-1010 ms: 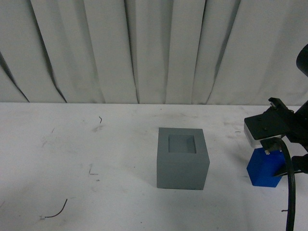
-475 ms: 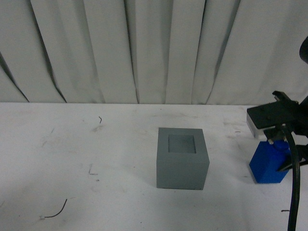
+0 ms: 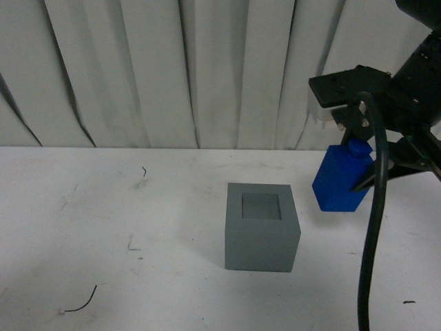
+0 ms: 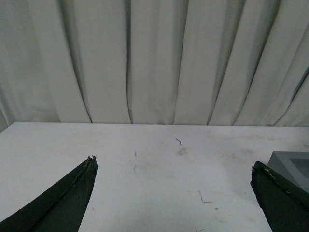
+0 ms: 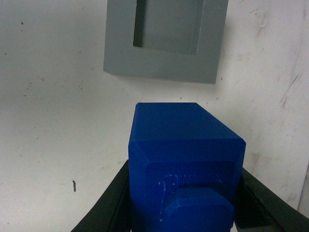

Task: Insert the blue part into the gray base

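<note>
Two grippers in sight. Right gripper point(image 3: 353, 155) pinched blue part point(image 3: 339, 183) by knob end, jaws pressed against its sides. Part hung tilted, clear of table point(image 3: 103, 227), at about 2 o'clock from gray base point(image 3: 262, 231), not touching it. Base sat on table, square recess facing up. Left gripper point(image 4: 171, 203) had jaws spread wide, gripping nothing, with corner of base beside one finger point(image 4: 282, 200). White curtain point(image 3: 138, 69) hung behind.

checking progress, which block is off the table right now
The blue part, held tilted in the air by the right pincer; the gray base sits on the table, its recess empty.
</note>
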Robot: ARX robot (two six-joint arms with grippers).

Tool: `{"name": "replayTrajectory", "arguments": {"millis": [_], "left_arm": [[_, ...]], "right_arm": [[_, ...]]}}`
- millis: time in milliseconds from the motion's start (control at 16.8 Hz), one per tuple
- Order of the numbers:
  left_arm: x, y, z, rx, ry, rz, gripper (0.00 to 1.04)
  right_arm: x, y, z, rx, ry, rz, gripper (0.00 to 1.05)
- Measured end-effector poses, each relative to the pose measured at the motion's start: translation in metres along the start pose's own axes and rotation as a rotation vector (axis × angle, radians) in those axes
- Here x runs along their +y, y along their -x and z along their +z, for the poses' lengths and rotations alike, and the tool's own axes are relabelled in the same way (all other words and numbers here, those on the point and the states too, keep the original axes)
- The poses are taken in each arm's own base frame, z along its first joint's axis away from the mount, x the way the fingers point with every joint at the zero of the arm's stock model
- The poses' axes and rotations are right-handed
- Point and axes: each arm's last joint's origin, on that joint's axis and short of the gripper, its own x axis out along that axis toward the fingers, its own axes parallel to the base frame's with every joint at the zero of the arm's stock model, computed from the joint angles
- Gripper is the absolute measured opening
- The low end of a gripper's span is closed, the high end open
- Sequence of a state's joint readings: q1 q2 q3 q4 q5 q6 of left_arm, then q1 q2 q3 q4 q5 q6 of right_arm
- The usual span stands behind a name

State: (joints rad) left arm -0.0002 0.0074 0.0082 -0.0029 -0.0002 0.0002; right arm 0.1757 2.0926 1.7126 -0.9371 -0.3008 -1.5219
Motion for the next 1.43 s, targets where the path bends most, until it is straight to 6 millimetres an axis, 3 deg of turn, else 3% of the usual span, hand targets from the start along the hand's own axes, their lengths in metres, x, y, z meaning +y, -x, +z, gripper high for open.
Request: {"name": "replayTrajectory", "arguments": {"millis": [238,594,832,1426], "left_arm": [[0.0,0.0,0.0,0.0,0.0,0.0,0.98],[0.0,0.0,0.0,0.0,0.0,0.0,0.98],[0.0,0.0,0.0,0.0,0.0,0.0,0.98],[0.0,0.0,0.0,0.0,0.0,0.0,0.98]], "right_arm": [[-0.005,0.001,0.041,-0.022,0.018,0.02,0.47],[-0.007,-0.029,0.081,-0.033,0.005,0.103,0.47],[-0.014,-0.037,0.089,-0.02,-0.004,0.103,0.47],[-0.018,-0.042,0.086,0.041,-0.006,0.082,0.47]]}}
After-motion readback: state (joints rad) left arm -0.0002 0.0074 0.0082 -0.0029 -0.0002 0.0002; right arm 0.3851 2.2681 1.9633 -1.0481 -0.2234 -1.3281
